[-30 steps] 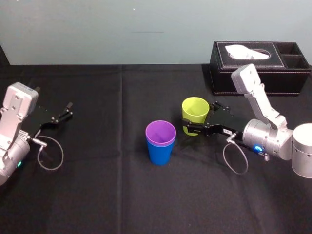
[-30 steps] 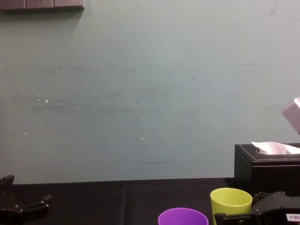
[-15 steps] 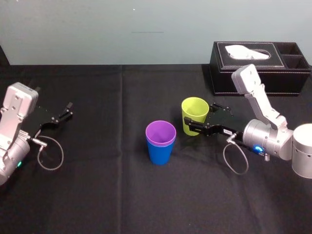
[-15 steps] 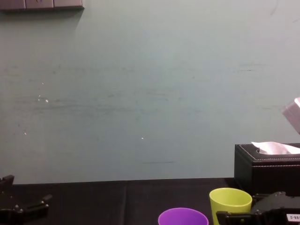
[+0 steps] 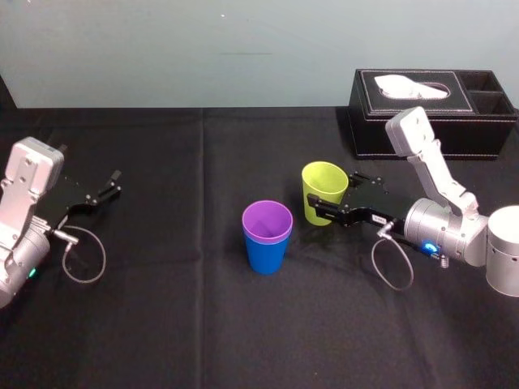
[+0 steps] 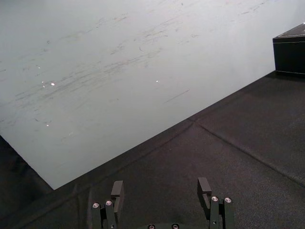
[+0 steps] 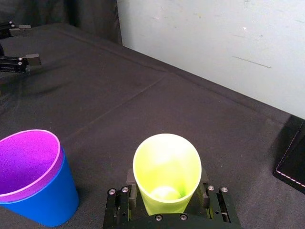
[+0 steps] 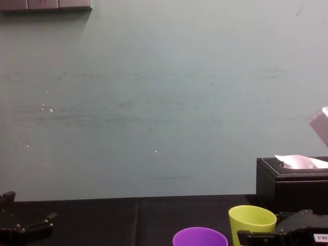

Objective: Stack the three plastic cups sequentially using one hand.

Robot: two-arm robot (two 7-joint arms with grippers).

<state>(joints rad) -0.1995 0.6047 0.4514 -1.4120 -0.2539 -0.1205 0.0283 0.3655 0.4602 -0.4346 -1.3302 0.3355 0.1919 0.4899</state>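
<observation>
A purple cup (image 5: 267, 220) sits nested inside a blue cup (image 5: 266, 256) at the middle of the black table; both also appear in the right wrist view, purple cup (image 7: 28, 160) in blue cup (image 7: 45, 205). To their right stands the yellow-green cup (image 5: 323, 188), upright. My right gripper (image 5: 331, 194) is shut on the yellow-green cup (image 7: 167, 167), one finger pressed against each side of its lower wall. The chest view shows the rims of the yellow-green cup (image 8: 252, 221) and the purple cup (image 8: 200, 237). My left gripper (image 5: 109, 185) rests open at the far left, nothing between its fingers (image 6: 117, 191).
A black tissue box (image 5: 430, 105) stands at the back right, behind my right arm, and appears as the tissue box (image 8: 292, 179) in the chest view. A black cloth (image 5: 178, 324) covers the table. A pale wall rises behind it.
My right gripper's fingers have closed in onto the yellow-green cup, which has shifted slightly left. The left arm and the nested cups have not moved.
</observation>
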